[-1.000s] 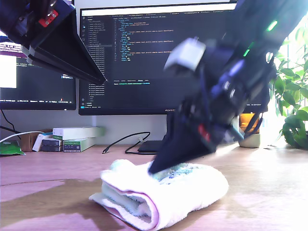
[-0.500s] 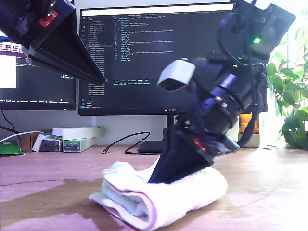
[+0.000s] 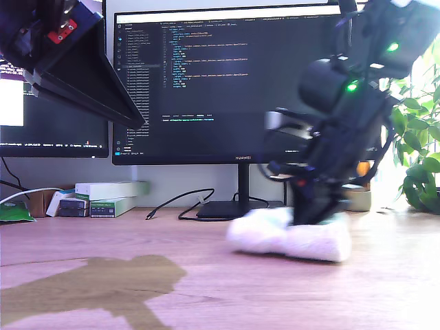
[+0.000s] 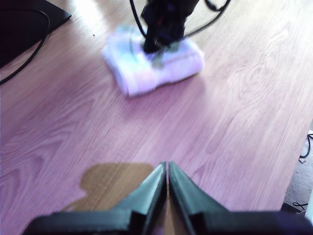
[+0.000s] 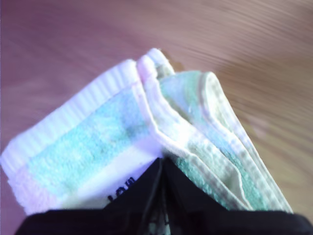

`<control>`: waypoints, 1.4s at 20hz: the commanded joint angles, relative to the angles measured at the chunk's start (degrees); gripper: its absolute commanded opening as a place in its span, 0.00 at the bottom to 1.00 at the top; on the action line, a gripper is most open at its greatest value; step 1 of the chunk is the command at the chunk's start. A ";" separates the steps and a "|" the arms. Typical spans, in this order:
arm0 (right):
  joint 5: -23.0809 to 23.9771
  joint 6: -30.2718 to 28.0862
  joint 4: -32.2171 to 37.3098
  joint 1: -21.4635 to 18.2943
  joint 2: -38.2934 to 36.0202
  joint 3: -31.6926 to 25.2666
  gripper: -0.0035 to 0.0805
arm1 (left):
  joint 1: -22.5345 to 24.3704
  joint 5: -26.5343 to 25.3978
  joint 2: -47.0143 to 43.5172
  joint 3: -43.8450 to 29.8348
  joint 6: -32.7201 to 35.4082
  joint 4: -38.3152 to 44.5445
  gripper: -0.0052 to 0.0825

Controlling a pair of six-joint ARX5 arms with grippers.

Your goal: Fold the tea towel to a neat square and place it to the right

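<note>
Mostly bare wooden desk (image 3: pixel 206 289), monitor (image 3: pixel 220 82) behind, folded tea towel (image 3: pixel 289 237)

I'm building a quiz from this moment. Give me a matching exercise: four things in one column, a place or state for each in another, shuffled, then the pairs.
Things:
1. towel
2. my first hand
3. my second hand
4. white boxes

Places or states:
A. shut, empty, raised over the table
B. folded, on the table below the monitor
C. stacked at the exterior view's left
D. shut on the towel

Pairs: 1-B, 2-A, 3-D, 4-C
</note>
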 commanded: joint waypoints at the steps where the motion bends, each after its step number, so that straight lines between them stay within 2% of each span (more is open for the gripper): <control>1: 4.00 5.33 -5.42 -2.58 2.99 -3.54 0.04 | -0.09 0.04 -0.09 -0.85 0.70 0.15 0.03; 6: 12.02 15.56 -13.70 -5.86 0.81 -3.93 0.09 | -0.04 0.02 -0.09 -0.85 1.77 0.15 0.03; 12: 16.68 31.19 -22.93 -6.23 -3.93 -7.45 0.09 | -0.04 0.04 -0.09 -0.85 3.30 0.17 0.03; 17: 16.70 37.40 -24.59 -5.70 -10.29 -13.51 0.09 | -0.04 0.09 -0.09 -0.85 4.74 0.17 0.03; 21: 16.59 41.57 -25.14 -3.63 -16.66 -18.62 0.09 | -0.04 0.11 -0.09 -0.85 4.74 0.22 0.03; 23: 16.20 43.25 -24.52 -2.16 -18.40 -19.43 0.09 | -0.04 0.22 -0.09 -0.85 4.72 0.35 0.03; 28: 15.96 43.25 -20.50 0.66 -19.54 -19.23 0.09 | -0.04 1.55 -0.09 -0.85 4.72 0.90 0.03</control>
